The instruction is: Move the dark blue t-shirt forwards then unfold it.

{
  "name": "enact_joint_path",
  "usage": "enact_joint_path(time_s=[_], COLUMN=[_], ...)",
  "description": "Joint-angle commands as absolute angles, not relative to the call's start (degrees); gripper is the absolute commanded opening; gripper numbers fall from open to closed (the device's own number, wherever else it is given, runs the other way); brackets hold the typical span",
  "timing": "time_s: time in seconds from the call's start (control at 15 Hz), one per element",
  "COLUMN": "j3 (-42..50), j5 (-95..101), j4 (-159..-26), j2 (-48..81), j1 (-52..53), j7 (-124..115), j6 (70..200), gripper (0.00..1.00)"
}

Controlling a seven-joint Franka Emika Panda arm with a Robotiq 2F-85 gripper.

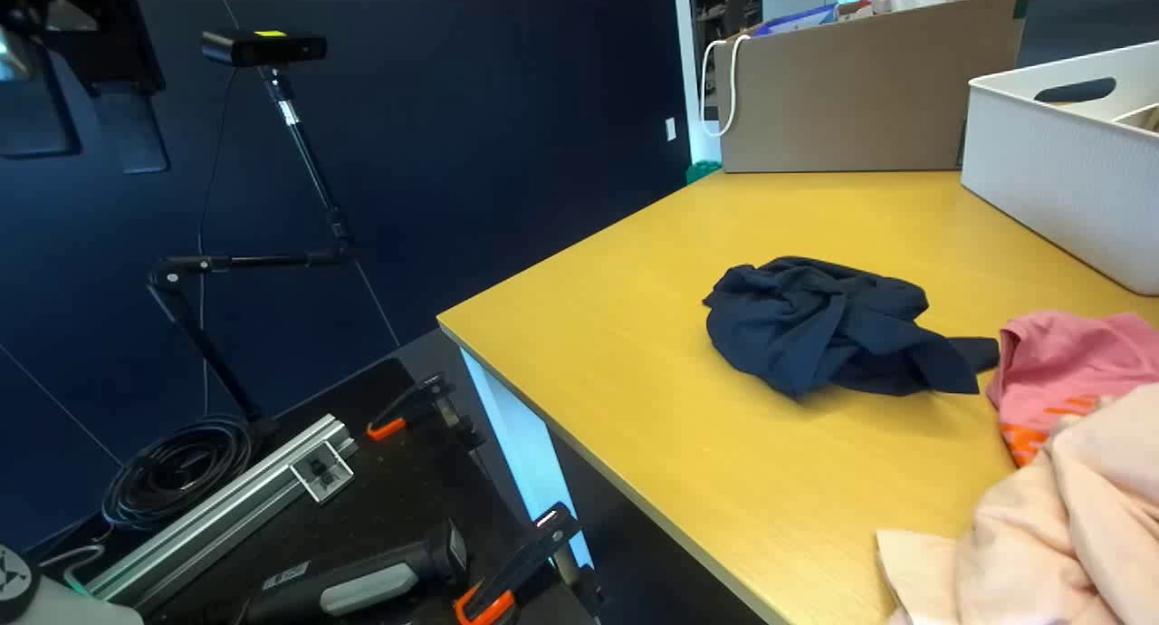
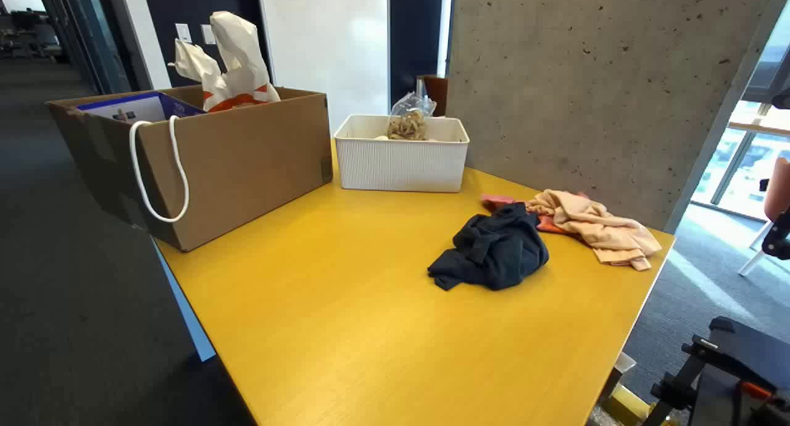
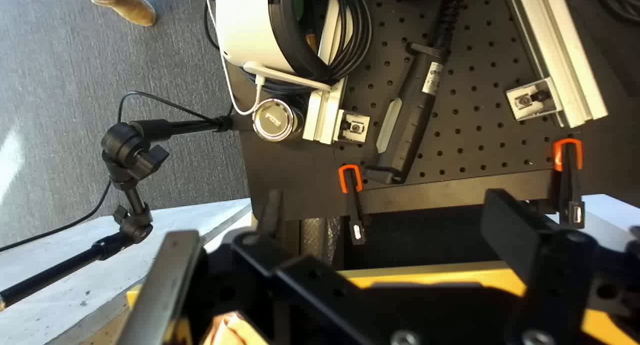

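The dark blue t-shirt lies crumpled in a heap on the yellow table [image 1: 579,353]. It shows in both exterior views [image 1: 815,326] [image 2: 494,247]. The wrist view does not show it. My gripper [image 1: 86,131] is at the top left of an exterior view, high up and well away from the t-shirt. In the wrist view my gripper [image 3: 389,212] has its two fingers wide apart with nothing between them. Below it there show the black base plate and the table's near edge.
Pink [image 1: 1077,353] and peach [image 1: 1077,516] cloths lie beside the t-shirt, the pink one against or very near it. A white bin [image 2: 401,163] and a cardboard box [image 2: 259,160] stand on the table. Orange-tipped clamps [image 3: 352,195] and a camera stand [image 3: 135,185] are near the base.
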State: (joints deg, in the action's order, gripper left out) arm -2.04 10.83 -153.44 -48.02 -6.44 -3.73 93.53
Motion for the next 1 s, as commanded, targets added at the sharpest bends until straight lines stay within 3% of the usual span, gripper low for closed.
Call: enact_joint_path(time_s=[0.0,0.4,0.93], j3=[-1.2,-0.8,4.1], j5=[11.3,11.0,13.0], j4=[-153.3,-151.9,-132.3], j2=[-48.0,-47.2,-21.9], j1=[-5.3,-5.4,-5.8], j7=[-4.4,-4.5,2.1], j6=[93.3,94.2,106.5], gripper=[1.0,1.0,1.0])
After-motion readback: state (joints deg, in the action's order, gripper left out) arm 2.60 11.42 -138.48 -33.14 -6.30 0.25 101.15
